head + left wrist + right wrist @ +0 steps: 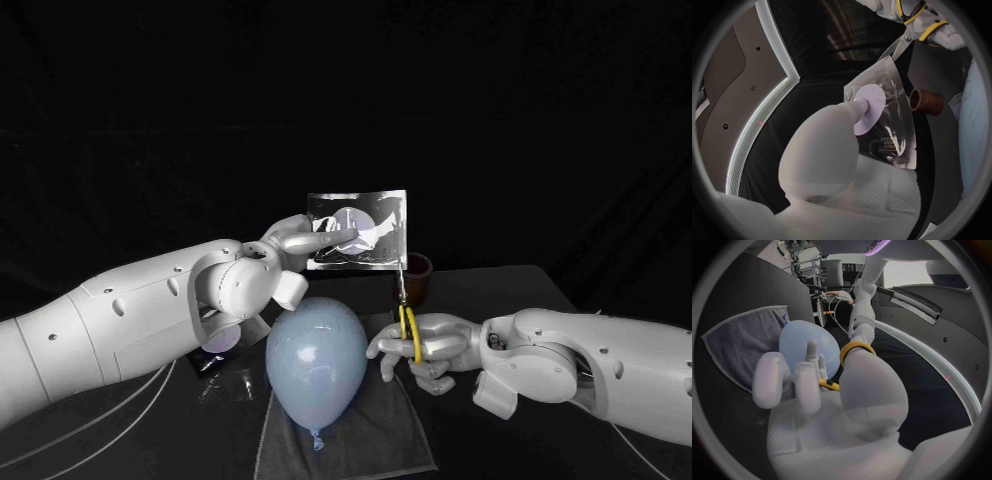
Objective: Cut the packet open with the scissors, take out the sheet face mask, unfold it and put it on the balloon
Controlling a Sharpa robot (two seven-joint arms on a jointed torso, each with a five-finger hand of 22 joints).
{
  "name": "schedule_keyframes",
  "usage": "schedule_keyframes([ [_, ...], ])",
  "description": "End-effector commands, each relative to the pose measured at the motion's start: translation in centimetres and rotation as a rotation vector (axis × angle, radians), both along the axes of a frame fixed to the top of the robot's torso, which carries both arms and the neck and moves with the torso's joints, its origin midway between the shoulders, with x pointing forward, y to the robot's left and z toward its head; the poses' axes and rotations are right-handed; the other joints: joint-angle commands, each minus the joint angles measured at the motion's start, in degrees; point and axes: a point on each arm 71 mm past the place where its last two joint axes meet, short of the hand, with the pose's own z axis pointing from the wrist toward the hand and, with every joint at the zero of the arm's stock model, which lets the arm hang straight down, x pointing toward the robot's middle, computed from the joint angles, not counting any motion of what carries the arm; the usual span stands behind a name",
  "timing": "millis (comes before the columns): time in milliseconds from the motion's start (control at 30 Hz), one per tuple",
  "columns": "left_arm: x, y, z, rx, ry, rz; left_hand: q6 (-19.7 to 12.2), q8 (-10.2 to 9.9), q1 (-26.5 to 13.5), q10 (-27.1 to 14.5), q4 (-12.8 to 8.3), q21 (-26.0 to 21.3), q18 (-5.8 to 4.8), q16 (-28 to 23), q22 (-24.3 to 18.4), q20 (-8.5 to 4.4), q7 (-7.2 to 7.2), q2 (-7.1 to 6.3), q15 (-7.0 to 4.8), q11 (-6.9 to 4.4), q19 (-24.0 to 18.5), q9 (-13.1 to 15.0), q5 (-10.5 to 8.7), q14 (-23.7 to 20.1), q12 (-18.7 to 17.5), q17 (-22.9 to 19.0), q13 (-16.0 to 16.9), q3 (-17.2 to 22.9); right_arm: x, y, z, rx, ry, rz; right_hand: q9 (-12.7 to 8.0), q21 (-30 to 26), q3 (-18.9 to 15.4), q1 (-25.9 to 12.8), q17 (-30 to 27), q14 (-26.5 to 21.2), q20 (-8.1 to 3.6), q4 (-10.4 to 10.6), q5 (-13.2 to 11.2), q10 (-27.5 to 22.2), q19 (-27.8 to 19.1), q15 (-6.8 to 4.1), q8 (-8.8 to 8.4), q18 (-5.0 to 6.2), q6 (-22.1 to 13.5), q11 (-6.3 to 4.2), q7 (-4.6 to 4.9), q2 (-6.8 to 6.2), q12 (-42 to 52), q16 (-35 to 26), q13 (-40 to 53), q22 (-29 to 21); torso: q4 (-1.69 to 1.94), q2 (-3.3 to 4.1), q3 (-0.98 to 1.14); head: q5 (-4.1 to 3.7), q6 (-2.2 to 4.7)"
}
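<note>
My left hand (296, 250) holds a silvery packet (361, 228) upright above the table, pinching its left side; the same packet (886, 115) shows past my fingers (856, 112) in the left wrist view. My right hand (421, 345) grips yellow-handled scissors (405, 310) with the blades pointing up, their tips at the packet's lower right edge. The scissors (907, 37) meet the packet's corner in the left wrist view. A pale blue balloon (316, 360) lies on a grey cloth (361, 440) between my hands. The yellow handle (853, 347) circles my right hand's finger, the balloon (801, 342) behind it.
A dark brown cylinder (417, 278) stands on the table behind the scissors, close to the packet's lower right corner; the cylinder (926, 100) also appears in the left wrist view. A small dark object (216, 350) lies under my left forearm.
</note>
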Motion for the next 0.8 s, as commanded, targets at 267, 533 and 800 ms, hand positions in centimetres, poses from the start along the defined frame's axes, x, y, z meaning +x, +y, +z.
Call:
schedule_keyframes([
  [267, -0.11, -0.21, 0.15, -0.005, -0.005, -0.02, 0.38, 0.18, -0.23, 0.39, 0.11, -0.02, 0.76, -0.34, 0.01, 0.01, 0.1, 0.53, 0.0, 0.18, -0.35, 1.36, 0.19, 0.56, -0.25, 0.1, 0.05, 0.28, 0.43, 0.02, 0.88, 0.007, -0.044, -0.002, -0.8, 0.35, -1.09, 0.4, -0.15, 0.2, 0.48, -0.09, -0.21, 0.5, -0.16, 0.43, -0.04, 0.4, -13.92, -0.02, -0.33, 0.9, 0.22, -0.32, -0.25, 4.3, -0.03, 0.0, -0.04, -0.18, 0.23],
  [533, -0.16, -0.33, 0.11, -0.004, -0.001, -0.025, 0.41, 0.2, -0.35, 0.43, 0.02, 0.0, 0.78, -0.34, 0.02, 0.02, 0.1, 0.51, -0.01, 0.17, -0.33, 1.38, 0.19, 0.61, -0.24, 0.13, 0.06, 0.36, 0.73, 0.08, 1.1, 0.003, -0.058, -0.004, -1.25, 0.29, -1.54, 0.61, -0.29, 0.16, 0.48, -0.11, -0.2, 0.49, -0.23, 0.43, -0.2, 0.42, -13.27, -0.02, -0.18, 1.21, 0.29, -0.36, -0.36, 4.28, 0.04, 0.04, -0.01, -0.15, 0.2],
  [800, -0.21, -0.44, 0.07, -0.004, 0.001, -0.029, 0.41, 0.2, -0.35, 0.43, 0.02, 0.0, 0.78, -0.34, 0.02, 0.02, 0.1, 0.51, -0.01, 0.17, -0.33, 1.38, 0.19, 0.61, -0.24, 0.13, 0.06, 0.36, 1.04, 0.05, 1.23, 0.001, -0.067, -0.011, -1.81, 0.42, -2.1, 0.9, -0.45, 0.11, 0.48, -0.14, -0.21, 0.6, -0.21, 0.42, -0.45, 0.4, -12.57, -0.05, 0.07, 1.58, 0.47, -0.4, -0.44, 4.37, -0.01, 0.01, -0.01, -0.19, 0.14],
])
